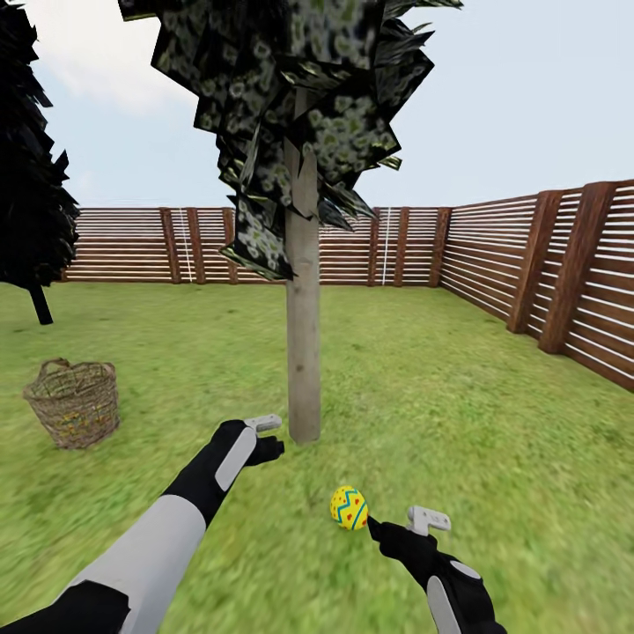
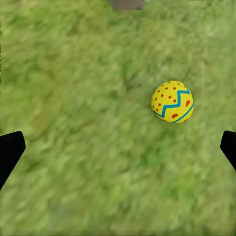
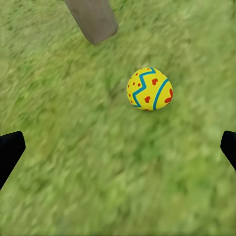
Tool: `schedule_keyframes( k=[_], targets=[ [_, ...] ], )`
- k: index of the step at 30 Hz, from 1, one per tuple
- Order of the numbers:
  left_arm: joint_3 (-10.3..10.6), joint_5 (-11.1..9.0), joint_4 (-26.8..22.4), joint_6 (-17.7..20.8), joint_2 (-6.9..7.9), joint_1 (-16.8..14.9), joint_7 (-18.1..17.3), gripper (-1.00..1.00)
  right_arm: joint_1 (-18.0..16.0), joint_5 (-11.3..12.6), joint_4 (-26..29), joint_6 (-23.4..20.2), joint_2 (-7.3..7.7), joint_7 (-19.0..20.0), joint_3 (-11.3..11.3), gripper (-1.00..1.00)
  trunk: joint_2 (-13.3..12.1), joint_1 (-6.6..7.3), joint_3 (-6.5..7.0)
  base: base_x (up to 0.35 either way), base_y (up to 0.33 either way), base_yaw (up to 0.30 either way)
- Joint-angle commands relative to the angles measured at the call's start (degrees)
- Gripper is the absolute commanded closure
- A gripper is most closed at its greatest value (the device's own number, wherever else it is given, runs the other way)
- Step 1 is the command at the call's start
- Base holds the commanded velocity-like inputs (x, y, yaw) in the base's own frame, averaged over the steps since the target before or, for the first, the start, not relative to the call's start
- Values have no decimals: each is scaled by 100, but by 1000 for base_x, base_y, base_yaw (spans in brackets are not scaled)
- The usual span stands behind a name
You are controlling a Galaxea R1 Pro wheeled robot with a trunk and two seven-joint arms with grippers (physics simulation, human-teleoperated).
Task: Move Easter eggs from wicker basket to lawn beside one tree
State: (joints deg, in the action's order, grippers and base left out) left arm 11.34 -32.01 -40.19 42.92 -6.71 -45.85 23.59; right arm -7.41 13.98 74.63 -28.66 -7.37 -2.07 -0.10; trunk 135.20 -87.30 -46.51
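Observation:
One Easter egg [image 1: 349,508], yellow with blue zigzags and red dots, lies on the lawn [image 1: 458,414] a short way in front of the tree's pale trunk [image 1: 303,352]. My right gripper [image 1: 401,526] hovers just right of it, open and empty. My left gripper [image 1: 273,438], also open, hangs close to the trunk's base. The left wrist view has the egg [image 2: 172,102] lying ahead of the spread gripper [image 2: 118,152]. In the right wrist view the egg [image 3: 150,89] rests near the trunk [image 3: 93,19], beyond the gripper [image 3: 118,152]. The wicker basket [image 1: 74,403] stands to the left; its inside is hidden.
A brown slatted fence [image 1: 528,264] rings the garden at the back and right. A smaller dark-trunked tree [image 1: 31,202] stands at the far left behind the basket. Open grass stretches to the right of the pale trunk.

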Motion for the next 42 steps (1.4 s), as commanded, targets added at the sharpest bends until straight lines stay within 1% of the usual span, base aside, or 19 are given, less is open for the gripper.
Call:
schedule_keyframes(
  k=[1,6,9,14,26,42],
  targets=[
    [18,-62,-10,11,3,-3,56,-100,-2,47,1,-24,-1,-22,-4,-100,-39,24,12,0,0,0],
    [18,-65,-8,14,0,-3,55,-100,-5,51,-50,-1,-1,-22,-7,-100,-239,134,102,0,0,0],
    [18,-64,-7,14,-4,-3,61,-100,-6,49,-72,122,5,-22,-8,-100,-359,199,155,0,0,0],
    [18,-66,-8,14,-6,-3,67,-100,-6,52,-86,193,7,-22,-9,-100,-560,309,245,0,0,0],
    [18,-67,-7,15,-27,-3,65,-100,-6,58,-94,213,2,-22,17,-100,-1041,573,461,0,0,0],
    [18,-61,-6,15,-24,-3,75,-100,-6,61,-188,226,4,-22,-4,-100,-1683,924,748,0,0,0]
  ],
)
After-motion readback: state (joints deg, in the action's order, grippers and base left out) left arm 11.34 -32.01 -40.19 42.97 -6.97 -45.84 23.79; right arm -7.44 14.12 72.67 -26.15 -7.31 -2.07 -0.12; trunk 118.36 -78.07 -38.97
